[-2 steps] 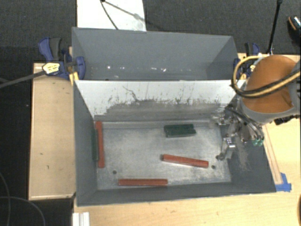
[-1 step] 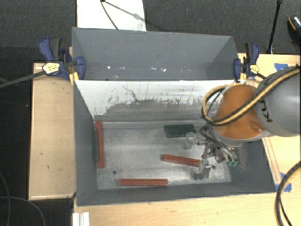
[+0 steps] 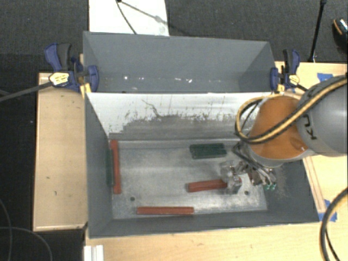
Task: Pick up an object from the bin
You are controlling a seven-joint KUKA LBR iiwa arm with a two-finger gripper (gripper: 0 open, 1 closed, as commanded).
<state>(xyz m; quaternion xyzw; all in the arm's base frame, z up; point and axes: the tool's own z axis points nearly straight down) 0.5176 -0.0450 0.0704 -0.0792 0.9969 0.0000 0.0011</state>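
My gripper (image 3: pixel 235 181) sits low on the right of the grey metal bin (image 3: pixel 179 58), at the right end of the short reddish-brown flat bar (image 3: pixel 205 186) lying mid-floor. Can't tell if it's clenched or released.

Short red-brown bar (image 3: pixel 205 186): lying flat, lengthwise across the view, right end slightly raised; on the bin (image 3: pixel 163 167) floor, right of centre.

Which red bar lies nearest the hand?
The middle red bar, whose right end is beside the hand. The left-wall bar and the front-edge bar lie much farther off.
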